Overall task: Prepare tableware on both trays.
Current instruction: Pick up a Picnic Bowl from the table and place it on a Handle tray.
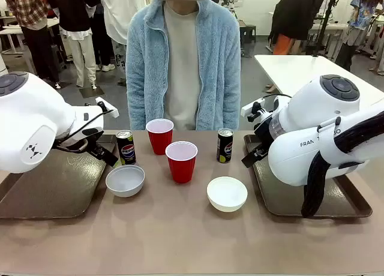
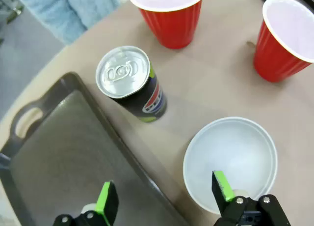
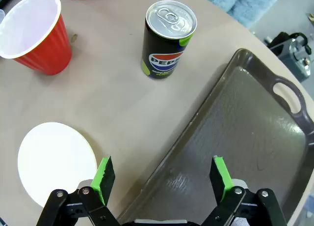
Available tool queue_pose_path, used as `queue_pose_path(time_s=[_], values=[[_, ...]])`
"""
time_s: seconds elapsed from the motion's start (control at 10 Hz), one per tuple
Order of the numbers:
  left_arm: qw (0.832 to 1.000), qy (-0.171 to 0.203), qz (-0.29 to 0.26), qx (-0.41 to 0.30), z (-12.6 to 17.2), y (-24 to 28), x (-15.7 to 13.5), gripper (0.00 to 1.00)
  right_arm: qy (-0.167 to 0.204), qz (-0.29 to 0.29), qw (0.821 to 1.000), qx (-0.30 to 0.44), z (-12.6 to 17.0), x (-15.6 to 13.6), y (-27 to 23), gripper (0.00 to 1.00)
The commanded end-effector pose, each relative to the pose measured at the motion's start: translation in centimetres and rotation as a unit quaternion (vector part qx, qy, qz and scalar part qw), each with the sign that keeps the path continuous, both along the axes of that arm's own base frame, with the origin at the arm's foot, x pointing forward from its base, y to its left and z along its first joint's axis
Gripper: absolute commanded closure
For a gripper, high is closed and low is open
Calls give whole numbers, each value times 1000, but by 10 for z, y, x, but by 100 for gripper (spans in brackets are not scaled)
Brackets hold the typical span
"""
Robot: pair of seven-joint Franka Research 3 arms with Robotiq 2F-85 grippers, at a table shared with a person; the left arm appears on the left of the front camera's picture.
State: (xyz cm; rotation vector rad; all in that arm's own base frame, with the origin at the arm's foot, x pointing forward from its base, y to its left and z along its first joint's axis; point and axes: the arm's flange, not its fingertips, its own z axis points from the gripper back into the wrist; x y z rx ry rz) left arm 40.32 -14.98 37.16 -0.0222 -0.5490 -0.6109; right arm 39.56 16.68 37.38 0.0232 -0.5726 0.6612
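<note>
Trays are set on the counter [image 1: 180,240]: left tray [image 1: 54,192] at lower left, right tray [image 1: 279,201] at lower right. Left gripper [image 2: 163,189] and right gripper [image 3: 162,174] are held released, empty. Between the trays, mid-frame, are stood left bowl [image 1: 125,180], right bowl [image 1: 227,193], rear cup [image 1: 159,135], front cup [image 1: 181,161], left can [image 1: 125,147], right can [image 1: 225,145].

Ahead of the left pincer [image 2: 163,186], one red cup [image 2: 169,14] is cropped by the top edge and a second red cup [image 2: 279,44] by the right edge. One of the pincer's fingers [image 2: 222,184] covers the near rim of the white bowl [image 2: 230,152].
</note>
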Motion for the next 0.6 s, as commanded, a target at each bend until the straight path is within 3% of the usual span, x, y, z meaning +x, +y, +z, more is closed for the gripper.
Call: queue_pose_path(time_s=[0.0, 0.5], values=[[1000, 0, 0, 0, 0, 0, 0, 0, 0, 0, 1000, 0, 0, 0, 0, 0], [1000, 0, 0, 0, 0, 0, 0, 0, 0, 0, 1000, 0, 0, 0, 0, 0]])
